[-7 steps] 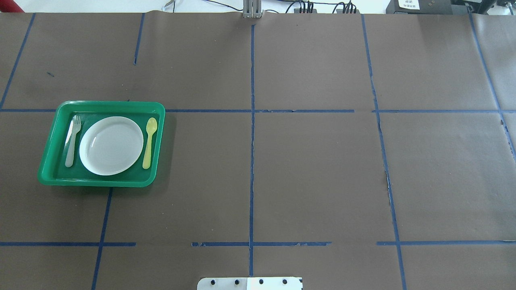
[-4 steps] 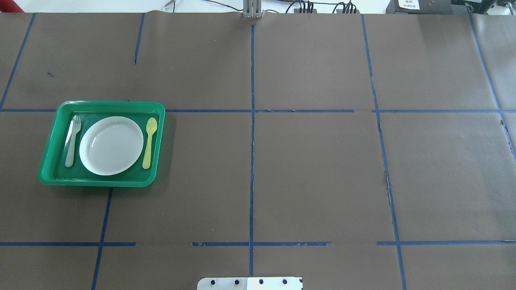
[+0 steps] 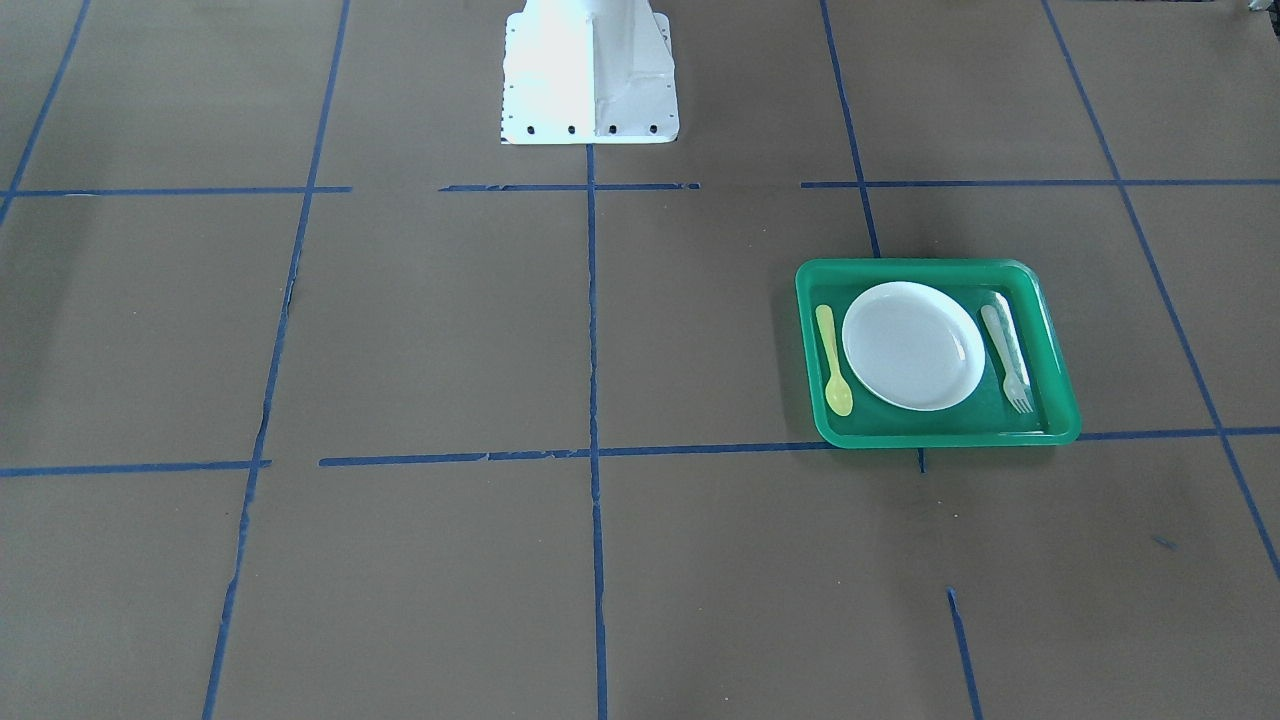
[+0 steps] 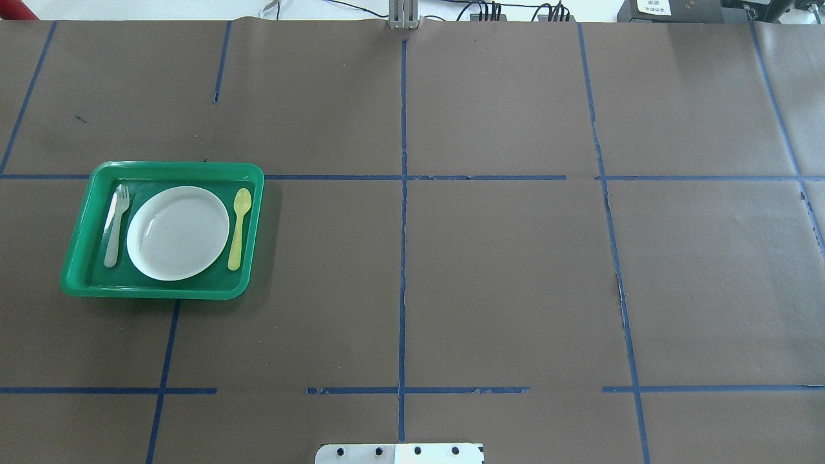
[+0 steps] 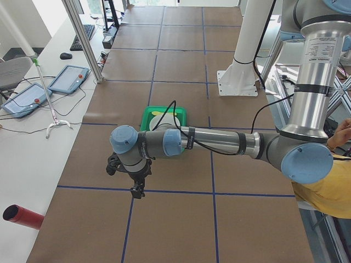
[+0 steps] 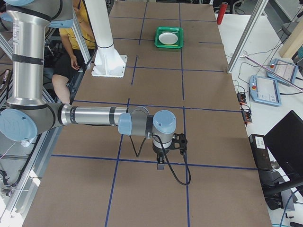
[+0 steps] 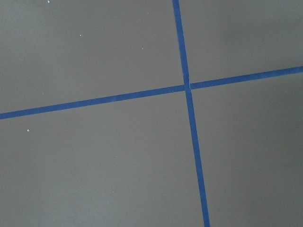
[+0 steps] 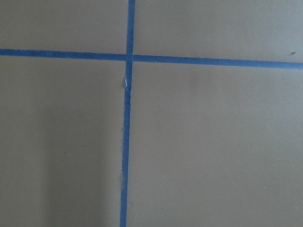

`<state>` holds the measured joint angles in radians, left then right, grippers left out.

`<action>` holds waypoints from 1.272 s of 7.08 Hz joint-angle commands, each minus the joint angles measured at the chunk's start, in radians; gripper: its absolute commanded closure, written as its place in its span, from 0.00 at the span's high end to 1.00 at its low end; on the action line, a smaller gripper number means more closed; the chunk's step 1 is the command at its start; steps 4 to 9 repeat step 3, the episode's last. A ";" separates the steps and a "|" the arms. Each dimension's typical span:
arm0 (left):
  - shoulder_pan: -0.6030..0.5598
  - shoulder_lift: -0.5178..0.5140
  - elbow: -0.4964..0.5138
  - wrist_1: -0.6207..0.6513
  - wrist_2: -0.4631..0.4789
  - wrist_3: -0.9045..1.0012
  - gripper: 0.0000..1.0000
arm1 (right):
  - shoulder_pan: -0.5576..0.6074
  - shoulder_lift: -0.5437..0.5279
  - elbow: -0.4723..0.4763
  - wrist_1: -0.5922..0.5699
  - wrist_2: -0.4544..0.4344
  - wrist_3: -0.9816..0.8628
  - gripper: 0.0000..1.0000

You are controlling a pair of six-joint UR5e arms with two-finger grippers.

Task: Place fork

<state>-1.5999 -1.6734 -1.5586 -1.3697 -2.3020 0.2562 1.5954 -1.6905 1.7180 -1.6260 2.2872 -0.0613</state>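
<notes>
Overhead exterior – fork [image 4: 116, 227] unmoved in tray [image 4: 174, 167], left fingers [image 5: 135, 190], right fingers [image 6: 160, 165] – cannot tell if open.

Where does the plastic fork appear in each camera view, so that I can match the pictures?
Front-facing: fork right of the white plate, tines toward the bottom.
Overhead: fork left of the white plate, tines toward the top.
Exterior left: too small to tell inside the green tray.
Exterior right: likewise too small to tell.
Wrist views: not in them.
Shared landmark: the green tray.
</notes>
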 commanded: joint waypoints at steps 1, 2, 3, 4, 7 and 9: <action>0.000 0.000 -0.001 0.000 0.000 0.000 1.00 | 0.000 0.000 0.000 0.000 0.000 0.000 1.00; 0.000 0.000 0.000 0.000 0.001 0.000 1.00 | 0.000 0.000 0.000 0.000 0.000 0.000 1.00; 0.000 -0.003 0.000 0.003 0.001 0.000 1.00 | 0.000 0.000 0.000 0.000 0.000 0.000 1.00; 0.000 -0.003 0.000 0.003 0.001 0.000 1.00 | 0.000 0.000 0.000 0.000 0.000 0.000 1.00; 0.000 -0.003 0.000 0.003 0.001 0.000 1.00 | 0.000 0.000 0.000 0.000 0.000 0.000 1.00; 0.000 -0.003 0.000 0.003 0.001 0.000 1.00 | 0.000 0.000 0.000 0.000 0.000 0.000 1.00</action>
